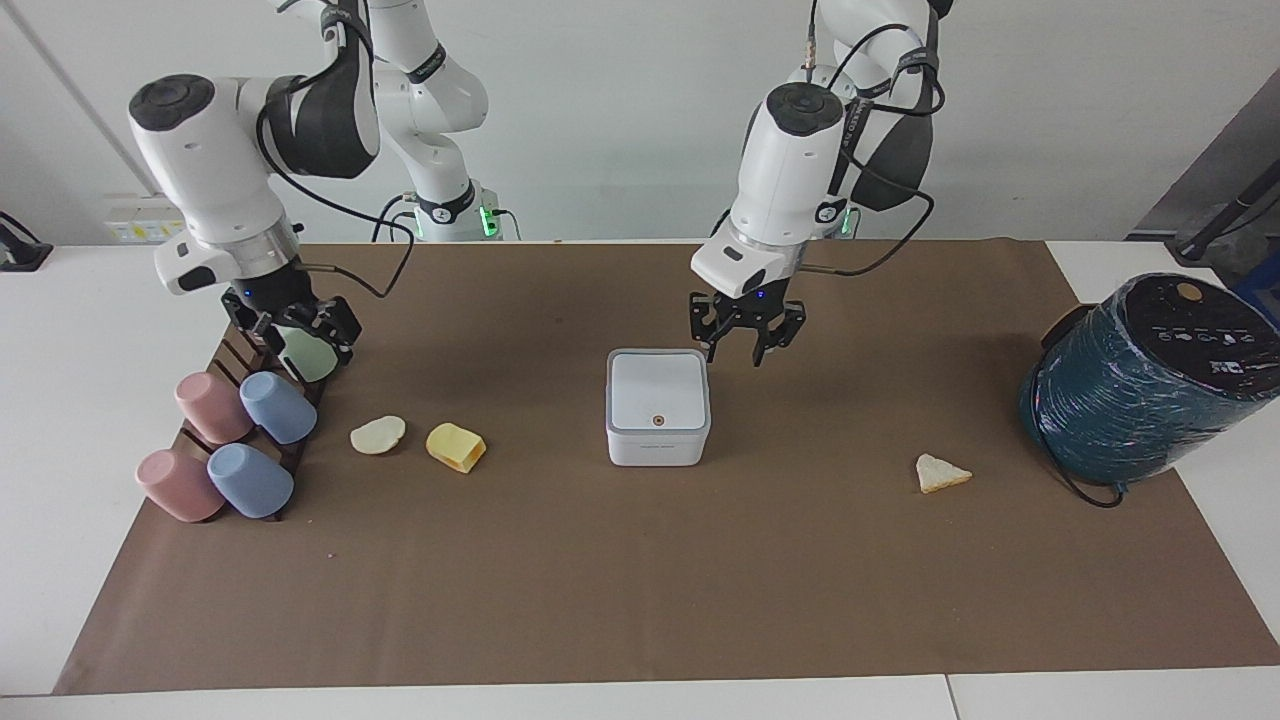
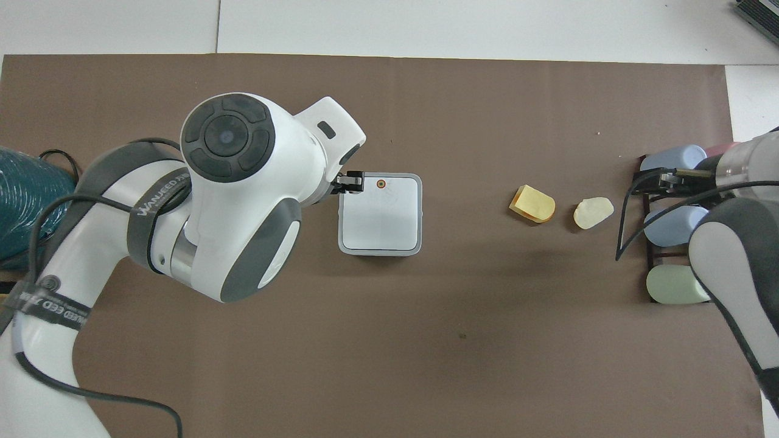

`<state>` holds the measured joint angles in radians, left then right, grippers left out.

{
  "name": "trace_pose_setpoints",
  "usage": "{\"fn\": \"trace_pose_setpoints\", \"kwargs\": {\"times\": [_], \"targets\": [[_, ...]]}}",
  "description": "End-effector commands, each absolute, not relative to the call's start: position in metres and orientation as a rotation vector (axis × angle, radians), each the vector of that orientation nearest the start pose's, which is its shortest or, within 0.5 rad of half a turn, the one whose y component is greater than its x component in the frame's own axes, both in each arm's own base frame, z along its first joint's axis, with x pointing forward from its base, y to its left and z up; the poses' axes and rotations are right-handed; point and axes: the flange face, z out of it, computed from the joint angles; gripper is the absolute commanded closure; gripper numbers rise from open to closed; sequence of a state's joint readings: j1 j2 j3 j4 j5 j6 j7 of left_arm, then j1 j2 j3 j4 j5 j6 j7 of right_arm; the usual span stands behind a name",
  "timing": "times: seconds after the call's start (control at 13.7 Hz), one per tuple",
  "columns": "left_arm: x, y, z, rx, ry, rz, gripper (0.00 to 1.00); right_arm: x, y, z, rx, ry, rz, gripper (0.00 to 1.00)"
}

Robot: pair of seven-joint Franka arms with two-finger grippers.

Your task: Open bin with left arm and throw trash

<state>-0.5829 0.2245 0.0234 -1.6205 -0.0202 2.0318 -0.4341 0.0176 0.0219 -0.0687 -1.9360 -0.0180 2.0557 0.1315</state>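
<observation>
Left gripper (image 1: 745, 345) hanging in the air with fingers spread apart, holding nothing, just over the bin's (image 1: 658, 406) edge on the left arm's side. Bin sitting in the middle of the brown mat (image 1: 640, 580), lid shut, little round button (image 1: 657, 420) showing on top. Right gripper (image 1: 297, 335) hanging over the rack of cups (image 1: 235, 430) at the right arm's end of the table, above the blue cups (fingers spread apart, nothing seen between them). Cream scrap (image 1: 378, 434) and yellow scrap (image 1: 456, 446) lying side by side on the mat between the cups and the bin, not touching. White wedge (image 1: 940, 473) lying alone toward the left arm's end, between the bin and the big teal cylinder (image 1: 1140, 380). All three scraps resting on the mat, outside the bin.
</observation>
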Motion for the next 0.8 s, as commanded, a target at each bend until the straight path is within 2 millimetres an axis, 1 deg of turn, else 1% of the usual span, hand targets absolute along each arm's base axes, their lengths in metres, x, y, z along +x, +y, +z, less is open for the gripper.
{"fn": "trace_pose_setpoints", "kwargs": {"times": [0.0,0.07,0.15,0.22,0.29,0.44,0.51,0.66,0.73], "targets": [[0.546,-0.369,0.498,-3.266,0.145,-0.37,1.0,0.586,-0.026,0.434,-3.162,0.173,-0.128,0.0],[0.547,-0.375,0.493,-3.272,0.163,-0.405,1.0,0.588,-0.021,0.413,-3.164,0.139,-0.135,0.0],[0.55,-0.382,0.483,-3.276,0.175,-0.431,1.0,0.586,-0.013,0.395,-3.164,0.108,-0.152,0.0],[0.548,-0.394,0.472,-3.276,0.211,-0.454,1.0,0.583,-0.012,0.383,-3.163,0.104,-0.166,0.0],[0.55,-0.4,0.459,-3.272,0.23,-0.461,1.0,0.581,-0.011,0.372,-3.163,0.1,-0.159,0.0],[0.553,-0.402,0.448,-3.265,0.239,-0.455,1.0,0.579,-0.007,0.358,-3.164,0.087,-0.157,0.0],[0.554,-0.404,0.438,-3.259,0.245,-0.439,1.0,0.577,-0.007,0.351,-3.165,0.082,-0.147,0.0],[0.547,-0.411,0.422,-3.249,0.267,-0.4,1.0,0.577,-0.013,0.335,-3.168,0.068,-0.139,0.0],[0.545,-0.412,0.418,-3.246,0.272,-0.389,1.0,0.574,-0.014,0.329,-3.167,0.07,-0.147,0.0]]}}
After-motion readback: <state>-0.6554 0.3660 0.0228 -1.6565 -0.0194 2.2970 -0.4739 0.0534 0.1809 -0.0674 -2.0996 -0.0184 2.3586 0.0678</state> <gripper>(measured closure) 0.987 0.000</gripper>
